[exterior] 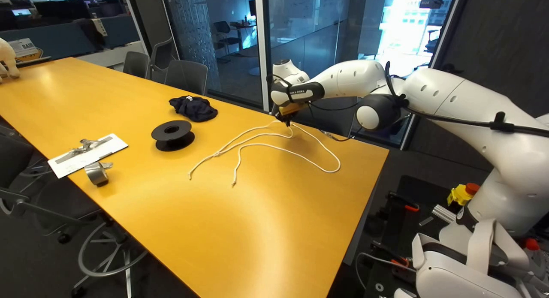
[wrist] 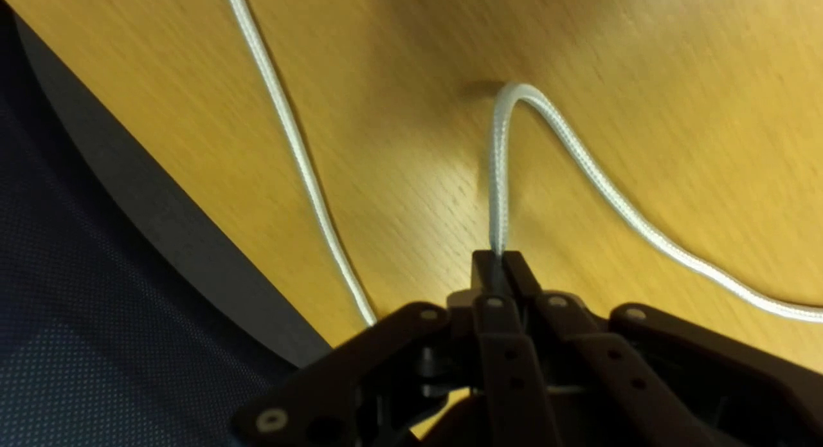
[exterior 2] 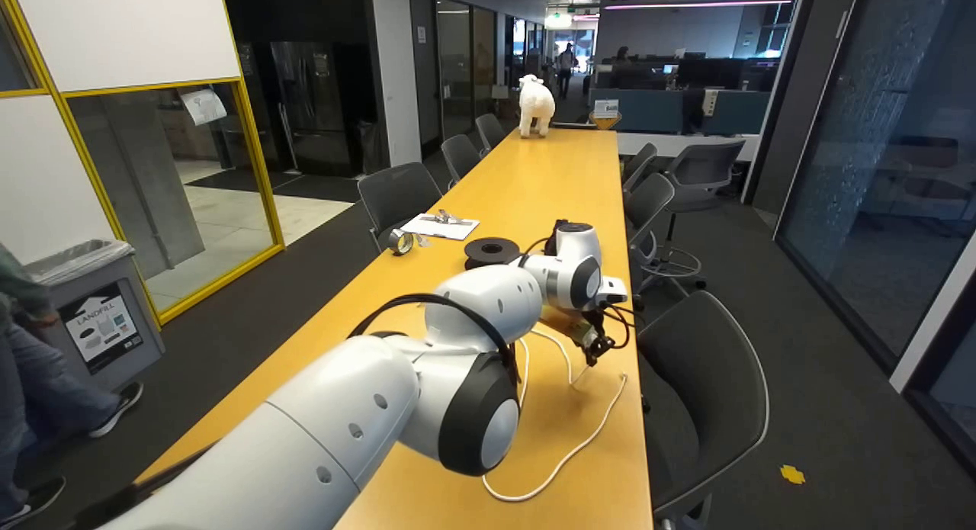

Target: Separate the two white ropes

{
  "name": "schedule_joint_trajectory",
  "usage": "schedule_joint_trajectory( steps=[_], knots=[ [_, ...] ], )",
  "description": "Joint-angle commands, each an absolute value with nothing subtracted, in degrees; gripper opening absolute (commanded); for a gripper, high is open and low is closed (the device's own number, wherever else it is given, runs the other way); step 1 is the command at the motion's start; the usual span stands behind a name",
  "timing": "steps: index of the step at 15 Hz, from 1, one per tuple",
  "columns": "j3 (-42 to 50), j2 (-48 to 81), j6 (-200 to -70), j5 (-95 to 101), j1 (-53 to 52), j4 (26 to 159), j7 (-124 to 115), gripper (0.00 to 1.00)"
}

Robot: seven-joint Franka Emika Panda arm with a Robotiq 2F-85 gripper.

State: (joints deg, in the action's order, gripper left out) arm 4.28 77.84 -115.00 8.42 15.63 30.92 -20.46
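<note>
Evidently, my tool is clamped on a white rope, so I judge the grip done but the parting unfinished. From my tool that rope bends off to the wrist view's right edge, while a second white strand runs apart down the left; in an exterior view two strands meet left of centre on the counter, perhaps one per rope.

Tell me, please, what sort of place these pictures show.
It looks like an office, perhaps a shared meeting area in it: a long yellow table has chairs along both sides, and monitors stand beyond a low blue partition.
</note>
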Motion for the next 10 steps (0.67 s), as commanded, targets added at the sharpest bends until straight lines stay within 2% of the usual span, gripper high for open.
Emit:
schedule_joint_trajectory(
  steps=[1,10],
  knots=[
    [5.0,79.0,-112.4,8.7,15.9,28.9,-20.8,0.01],
    [5.1,80.0,-109.3,8.5,16.6,28.6,-20.8,0.01]
  ],
)
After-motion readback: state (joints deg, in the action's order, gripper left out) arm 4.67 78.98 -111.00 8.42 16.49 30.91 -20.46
